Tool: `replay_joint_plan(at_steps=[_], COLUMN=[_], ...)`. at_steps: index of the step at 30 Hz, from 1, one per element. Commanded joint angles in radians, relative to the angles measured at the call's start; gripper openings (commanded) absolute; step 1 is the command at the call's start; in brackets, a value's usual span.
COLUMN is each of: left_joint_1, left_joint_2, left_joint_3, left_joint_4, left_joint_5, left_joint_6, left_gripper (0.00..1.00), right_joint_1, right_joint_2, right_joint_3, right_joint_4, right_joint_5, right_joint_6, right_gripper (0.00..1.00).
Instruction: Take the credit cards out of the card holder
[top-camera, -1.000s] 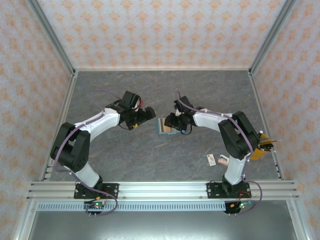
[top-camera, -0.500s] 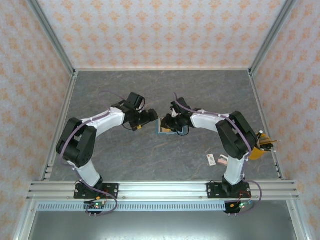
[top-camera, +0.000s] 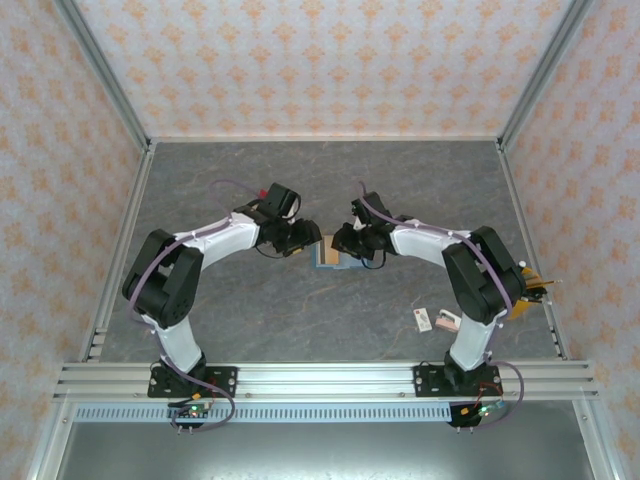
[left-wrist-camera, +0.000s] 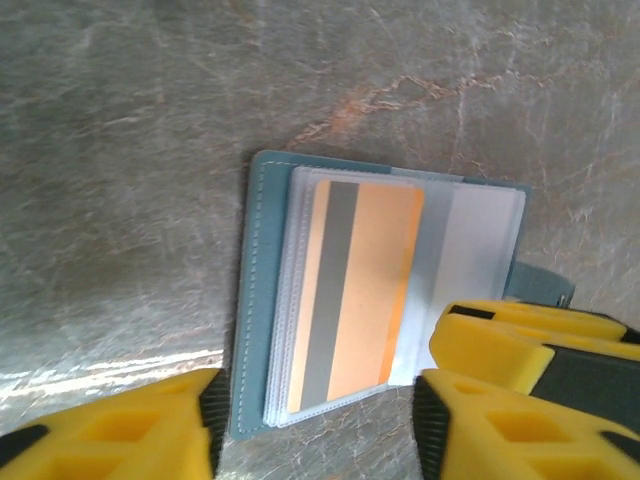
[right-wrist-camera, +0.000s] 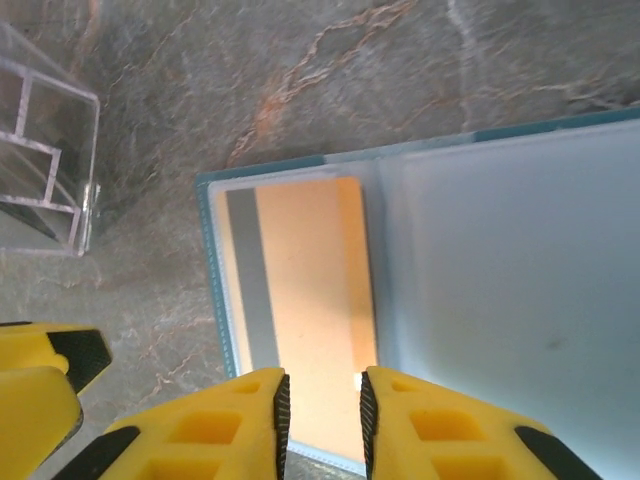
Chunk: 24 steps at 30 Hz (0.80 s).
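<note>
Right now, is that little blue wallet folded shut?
No, the card holder lies spread open, its inside facing up with an orange card showing.

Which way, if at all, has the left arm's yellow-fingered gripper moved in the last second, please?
Yes. The left gripper has moved right, away from the left aluminium rail, up to the small teal folding card holder.
</note>
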Motion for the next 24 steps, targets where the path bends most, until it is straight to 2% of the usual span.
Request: replay_joint_plan(at_steps=[1,8,12,17,24], left_joint_1=[-0.016,-0.021,-0.02,-0.02,-0.021], left_joint_2=[0.03,0.089,0.11,0.155,0.178], left_joint_3=[0.045,0.075,0.085,0.087,0.087], left_joint_4=[0.02,0.015,-0.004,0.012,-0.01], left_joint_5=[0.02,0.03,0.005,0.046,0.041], left_joint_6=[0.014,0.019,0.028,0.025,0.031], left_gripper=[0.48,0.25,0.2,0.13,0.09], right_joint_1=[0.0,0.001,0.0,-0.001,-0.001], right_joint_2=[0.007,0.042,0.054,0.067,0.08], right_joint_3=[0.012,0.034,0.038,0.042,0.044], right_joint_4=[-0.018,-0.03,-0.031,-0.032,-0.027], right_joint_5=[0.03,0.032,0.034,0.03,0.018], right_joint_6=[-0.019,-0.026,-0.032,-0.033,-0.034], right_gripper=[0.27,0.24,0.23,0.2,0.18])
